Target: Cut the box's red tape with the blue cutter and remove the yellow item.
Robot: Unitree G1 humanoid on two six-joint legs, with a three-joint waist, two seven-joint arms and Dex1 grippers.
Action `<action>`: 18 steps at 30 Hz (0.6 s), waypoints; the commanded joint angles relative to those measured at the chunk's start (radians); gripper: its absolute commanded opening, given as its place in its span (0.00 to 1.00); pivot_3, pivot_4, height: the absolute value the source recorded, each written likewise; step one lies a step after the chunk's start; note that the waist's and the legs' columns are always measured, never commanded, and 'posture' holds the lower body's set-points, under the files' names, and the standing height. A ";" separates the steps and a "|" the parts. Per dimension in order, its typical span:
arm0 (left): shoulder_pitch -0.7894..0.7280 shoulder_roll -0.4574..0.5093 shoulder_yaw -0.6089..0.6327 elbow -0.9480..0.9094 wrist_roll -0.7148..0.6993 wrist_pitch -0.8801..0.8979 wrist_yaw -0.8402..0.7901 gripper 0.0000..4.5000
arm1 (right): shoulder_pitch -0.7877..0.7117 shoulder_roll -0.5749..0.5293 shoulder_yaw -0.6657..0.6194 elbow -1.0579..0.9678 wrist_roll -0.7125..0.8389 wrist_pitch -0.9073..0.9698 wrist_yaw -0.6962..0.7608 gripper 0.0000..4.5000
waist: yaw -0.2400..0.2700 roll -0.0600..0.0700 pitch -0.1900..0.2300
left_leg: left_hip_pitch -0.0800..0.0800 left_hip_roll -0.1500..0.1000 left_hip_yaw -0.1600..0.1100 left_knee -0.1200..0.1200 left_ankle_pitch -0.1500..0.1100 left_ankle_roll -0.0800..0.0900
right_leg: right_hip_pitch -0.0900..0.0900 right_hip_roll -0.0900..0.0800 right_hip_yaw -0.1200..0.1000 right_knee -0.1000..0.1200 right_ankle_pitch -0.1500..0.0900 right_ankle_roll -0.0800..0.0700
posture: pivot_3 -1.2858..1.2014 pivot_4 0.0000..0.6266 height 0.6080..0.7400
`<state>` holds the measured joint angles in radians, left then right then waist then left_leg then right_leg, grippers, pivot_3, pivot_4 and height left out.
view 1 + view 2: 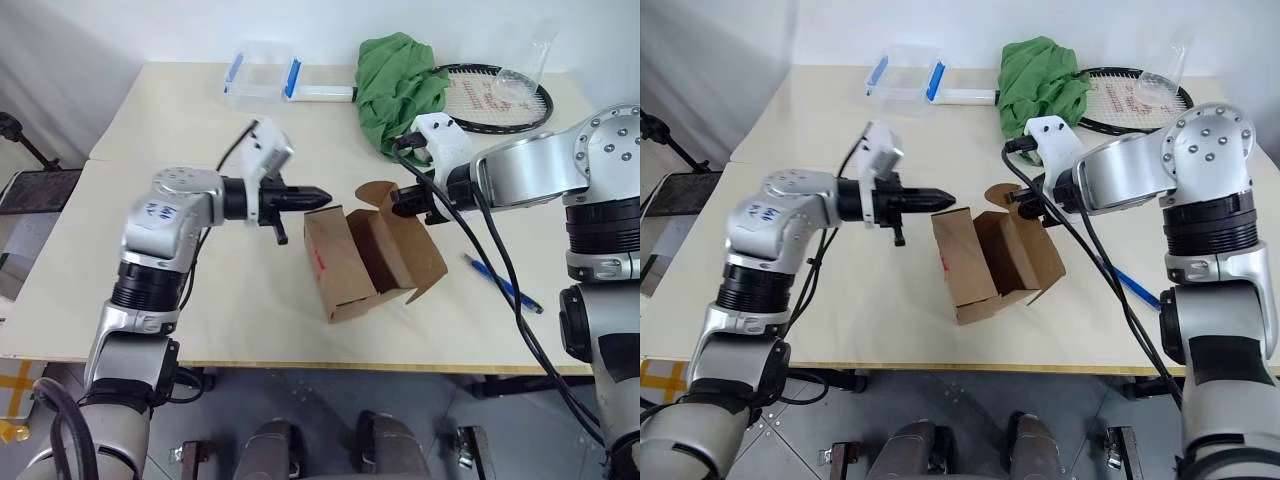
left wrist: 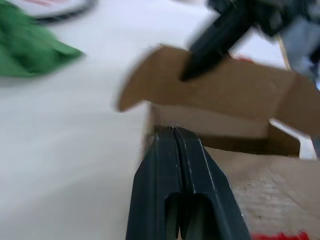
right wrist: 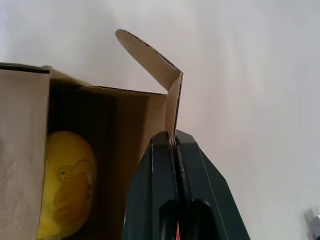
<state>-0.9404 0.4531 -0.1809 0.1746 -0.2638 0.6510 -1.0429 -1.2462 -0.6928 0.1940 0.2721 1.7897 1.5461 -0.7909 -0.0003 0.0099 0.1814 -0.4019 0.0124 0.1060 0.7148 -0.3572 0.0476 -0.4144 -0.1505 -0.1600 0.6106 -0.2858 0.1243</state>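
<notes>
Half done: box (image 1: 365,262) flaps open, red tape (image 1: 318,262) looks cut, blue cutter (image 1: 503,284) lies right of box. Yellow item (image 3: 67,185) inside. Right gripper (image 3: 174,141) pinches flap; left gripper (image 1: 318,195) closed, empty, beside box's left edge.

A pale wooden table (image 1: 200,300) stands against a white wall (image 1: 120,30) over grey floor (image 1: 330,400).

The box (image 1: 360,262) is matt brown cardboard with rough, fibrous cut edges. The yellow item (image 3: 67,182) has a smooth, slightly glossy skin. The green cloth (image 1: 398,85) is soft, creased fabric. The table (image 1: 104,259) is smooth, matt laminate.
</notes>
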 commanded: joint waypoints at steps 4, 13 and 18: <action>-0.038 0.015 -0.074 -0.019 0.013 -0.060 -0.106 0.00 | -0.024 -0.076 0.043 -0.040 0.111 -0.074 -0.068 0.00 | -0.003 0.000 0.000 | -0.001 0.001 0.001 0.000 0.000 0.000 | -0.002 0.000 0.000 0.000 0.000 0.000 | 0.52 0.24 1.00; 0.008 0.170 -0.152 -0.050 0.093 -0.073 -0.198 0.00 | -0.041 -0.142 0.094 -0.058 0.182 -0.145 -0.123 0.00 | -0.003 0.000 0.000 | -0.002 0.001 0.001 0.000 0.000 0.000 | -0.003 0.001 0.001 0.000 0.000 0.000 | 0.52 0.24 1.00; 0.042 0.230 -0.194 -0.072 0.149 -0.097 -0.201 0.00 | -0.041 -0.183 0.092 -0.034 0.152 -0.129 -0.083 0.00 | 0.007 0.000 0.000 | -0.002 0.001 0.001 0.001 0.000 0.000 | -0.002 0.000 0.001 0.001 0.000 0.000 | 0.52 0.24 1.00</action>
<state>-0.9270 0.6778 -0.3285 0.1071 -0.1651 0.5568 -1.2465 -1.2485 -0.8452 0.3075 0.2434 1.9534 1.4183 -0.8855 0.0069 0.0099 0.1814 -0.4034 0.0133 0.1062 0.7164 -0.3571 0.0483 -0.4160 -0.1508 -0.1590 0.6111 -0.2858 0.1242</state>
